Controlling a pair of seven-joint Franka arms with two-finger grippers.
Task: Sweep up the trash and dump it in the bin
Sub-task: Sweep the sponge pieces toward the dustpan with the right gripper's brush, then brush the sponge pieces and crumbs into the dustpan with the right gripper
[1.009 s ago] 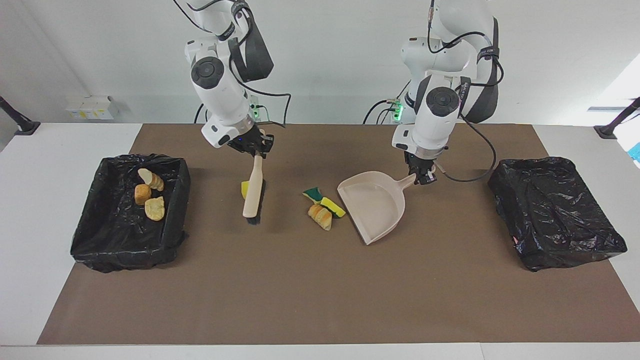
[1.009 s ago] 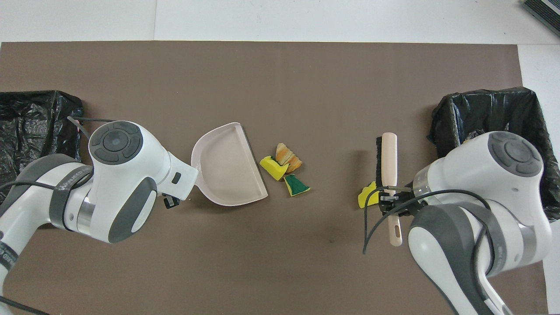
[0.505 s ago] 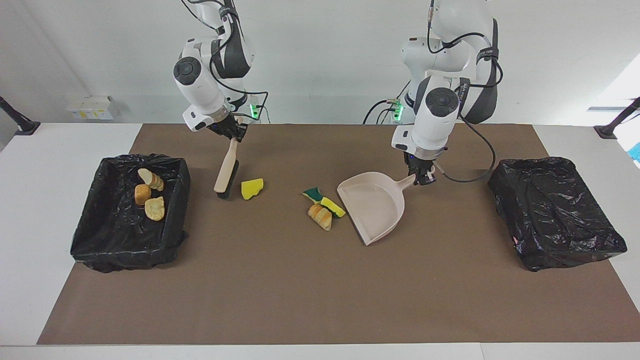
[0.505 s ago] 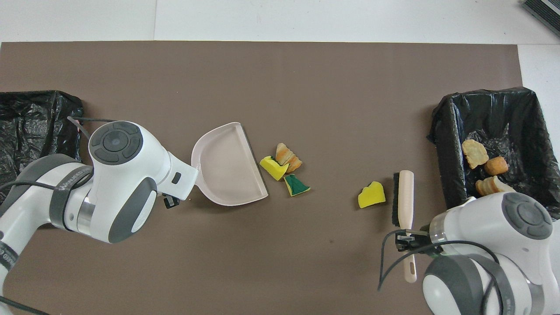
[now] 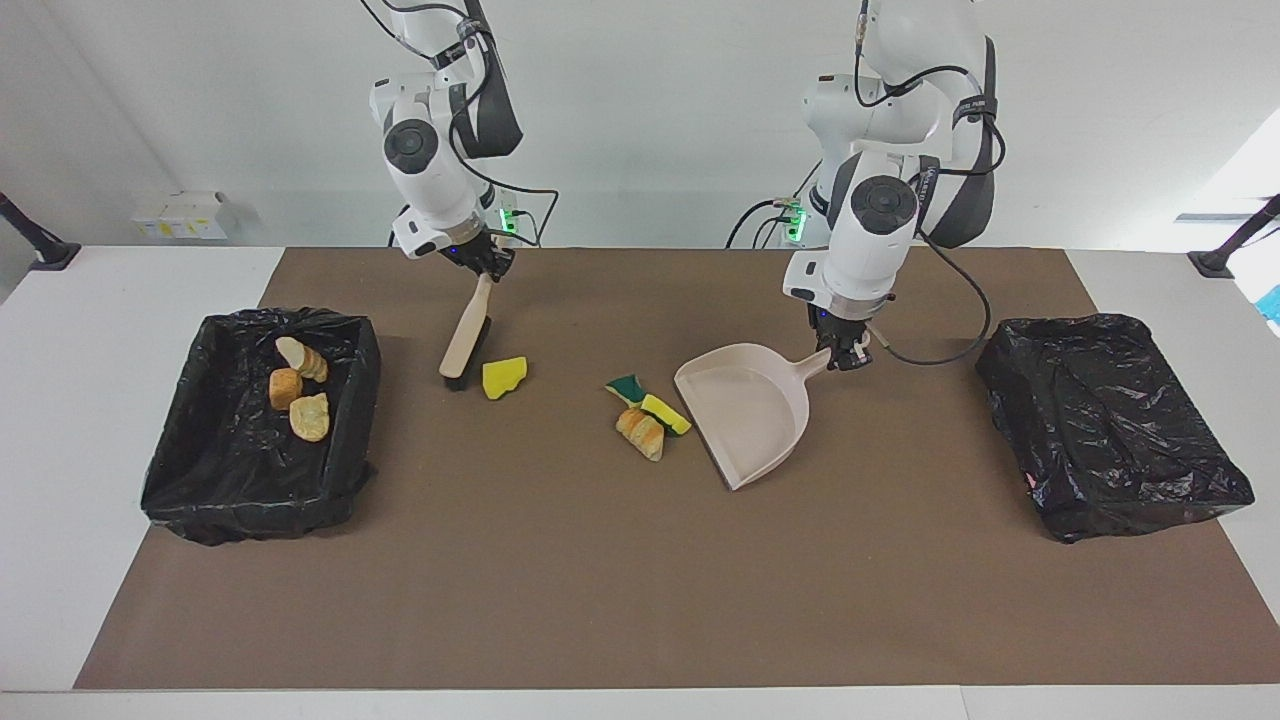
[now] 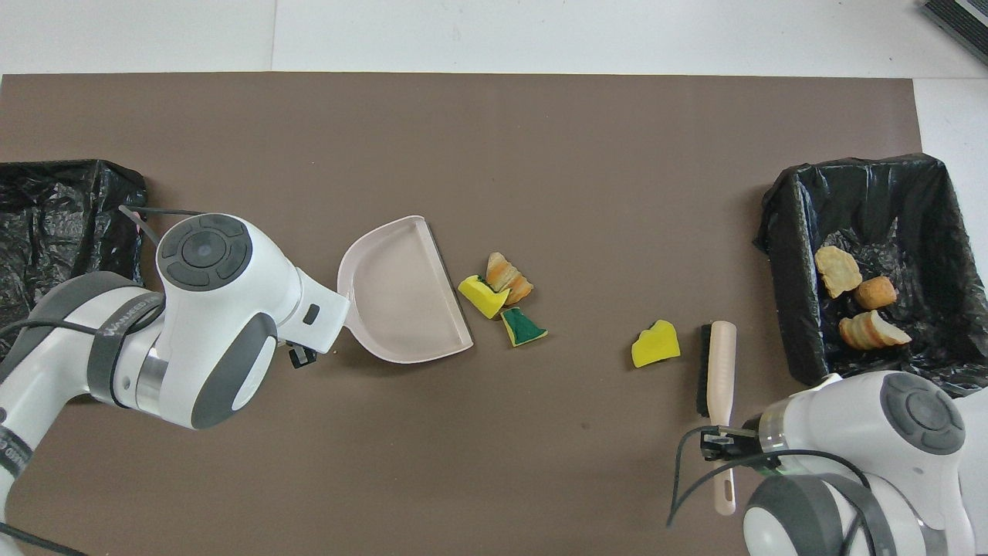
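Three bread-like lumps (image 5: 296, 388) lie in the black-lined bin (image 5: 200, 500). Four scraps are left: a lone yellow sponge piece (image 5: 503, 376) at 10 o'clock of the beige brush (image 5: 466, 340) clamped in the right gripper (image 5: 483, 270), and three (image 5: 645, 415) at the lip of the beige plastic dustpan (image 5: 745, 405), its handle pinched by the left gripper (image 5: 848, 355).

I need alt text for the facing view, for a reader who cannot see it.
The right gripper holds a brush beside a yellow scrap; the left gripper holds a dustpan by three scraps. Three more lie in a bin.
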